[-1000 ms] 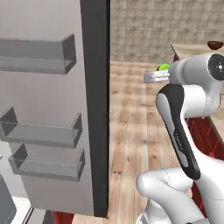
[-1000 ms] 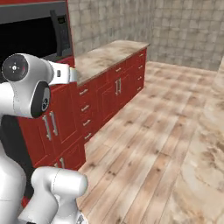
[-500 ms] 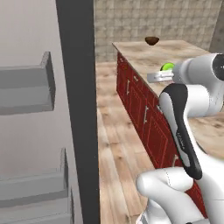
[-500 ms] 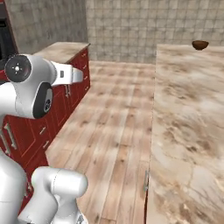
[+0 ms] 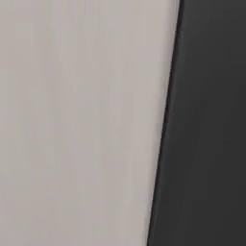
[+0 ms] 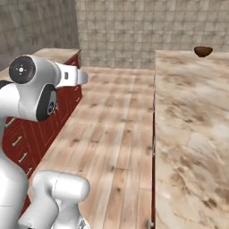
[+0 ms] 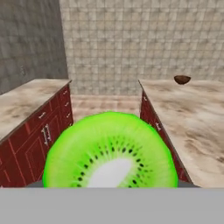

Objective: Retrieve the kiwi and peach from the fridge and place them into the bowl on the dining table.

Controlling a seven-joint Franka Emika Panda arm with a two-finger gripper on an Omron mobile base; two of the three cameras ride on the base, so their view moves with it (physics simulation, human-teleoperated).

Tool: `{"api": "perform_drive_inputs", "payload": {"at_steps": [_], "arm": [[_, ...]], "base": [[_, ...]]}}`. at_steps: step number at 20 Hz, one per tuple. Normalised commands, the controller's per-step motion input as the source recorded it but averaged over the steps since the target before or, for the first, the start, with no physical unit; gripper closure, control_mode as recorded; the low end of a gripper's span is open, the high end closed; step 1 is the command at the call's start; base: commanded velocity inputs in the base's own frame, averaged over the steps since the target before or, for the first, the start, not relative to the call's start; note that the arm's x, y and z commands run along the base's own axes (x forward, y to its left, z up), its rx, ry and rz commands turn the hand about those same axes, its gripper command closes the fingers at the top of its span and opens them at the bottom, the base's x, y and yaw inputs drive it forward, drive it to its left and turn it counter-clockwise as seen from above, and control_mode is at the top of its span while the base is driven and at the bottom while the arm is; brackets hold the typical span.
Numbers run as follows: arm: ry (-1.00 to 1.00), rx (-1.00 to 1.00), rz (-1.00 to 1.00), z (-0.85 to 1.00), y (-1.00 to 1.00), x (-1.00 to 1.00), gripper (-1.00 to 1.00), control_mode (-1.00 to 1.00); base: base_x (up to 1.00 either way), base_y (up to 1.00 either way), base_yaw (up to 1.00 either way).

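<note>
Jaws sit partly open around the kiwi [image 7: 110,151], which fills the lower middle of the hand view so fully that you cannot see the fingertips themselves; judging by how it hangs right at the camera, you have it gripped rather than loose. Your gripper [image 7: 110,175] is carried high, with the wooden floor [image 6: 112,143] below it and the dining table [image 6: 192,134] off to the right. The bowl [image 6: 203,51] stands at the far end of that table, well apart from the fruit. A red cabinet run [image 7: 30,140] with a marble counter lines the other side of the aisle.

Your main risk is the long carry: if the hold is only on the rounded flanks, a jolt of the base could let the kiwi slip and fall to the floor. Watch the left base view too, where a grey panel [image 5: 81,120] and a dark edge [image 5: 206,125] stand very close, probably the fridge door, so a tight turn could clip it. Releasing short of the bowl would let the fruit roll across the marble.
</note>
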Motion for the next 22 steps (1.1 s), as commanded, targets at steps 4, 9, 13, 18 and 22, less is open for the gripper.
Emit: {"api": "perform_drive_inputs", "payload": {"at_steps": [4,9,13,18,22], "arm": [[0.00,0.00,0.00,0.00,0.00,0.00,1.00,1.00],[0.00,0.00,0.00,0.00,0.00,0.00,1.00,1.00],[0.00,0.00,0.00,0.00,0.00,0.00,1.00,1.00],[0.00,0.00,0.00,0.00,0.00,0.00,1.00,1.00],[0.00,0.00,0.00,0.00,0.00,0.00,1.00,1.00]], "base": [[1.00,0.12,0.00],[1.00,0.09,0.00],[1.00,0.00,0.00],[1.00,-0.30,0.00],[1.00,-0.33,0.00]]}}
